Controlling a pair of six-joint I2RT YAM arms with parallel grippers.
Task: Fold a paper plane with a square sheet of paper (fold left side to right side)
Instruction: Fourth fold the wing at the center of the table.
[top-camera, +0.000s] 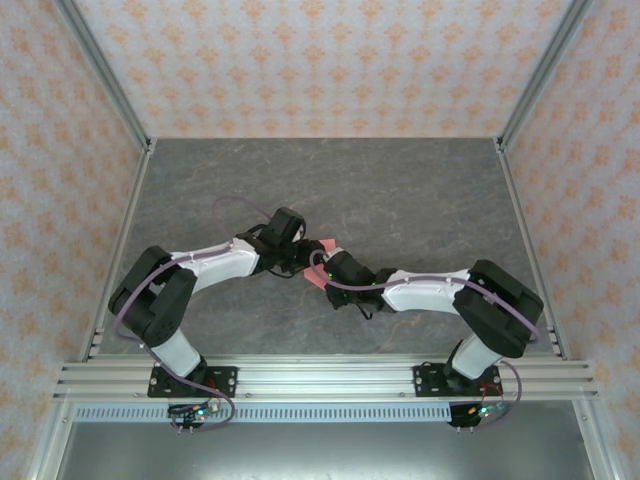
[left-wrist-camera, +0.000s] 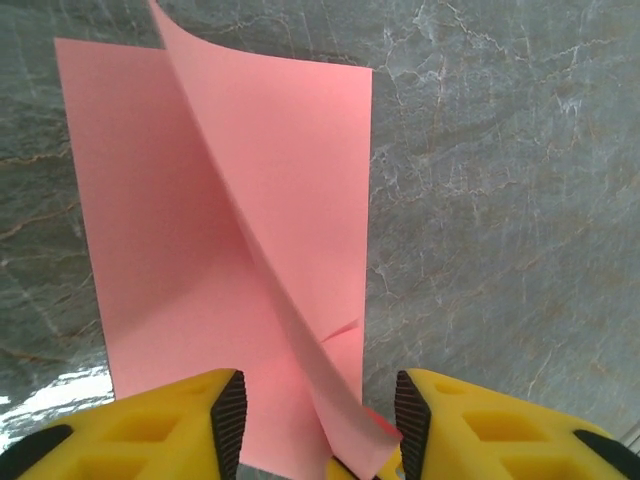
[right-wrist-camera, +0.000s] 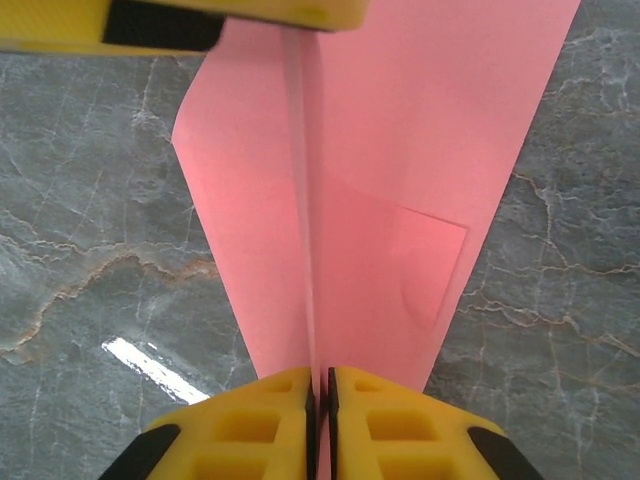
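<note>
The square sheet of paper is seen near the middle of the grey marble-patterned table, where both arms are brought together from the table's near edge. In the overhead view most of the pink sheet is covered by the two wrists. Only small pink patches are left showing against the table.

From the left wrist, the sheet is shown lying largely flat on the table. One flap is lifted off the table and curled upward along a diagonal line. The left gripper is held with its yellow fingers well apart. The lower end of the raised flap passes through the gap, close to one finger, and is not clamped. In the overhead view this gripper is placed over the table's centre.

From the right wrist, the right gripper is seen closed. Its two yellow fingers are pressed together on the upright edge of the raised flap. The sheet spreads away from that pinch, with bare table to either side. A yellow finger of the left gripper is visible at the top of that view. From above, the right gripper is likewise found at the middle of the table.
</note>
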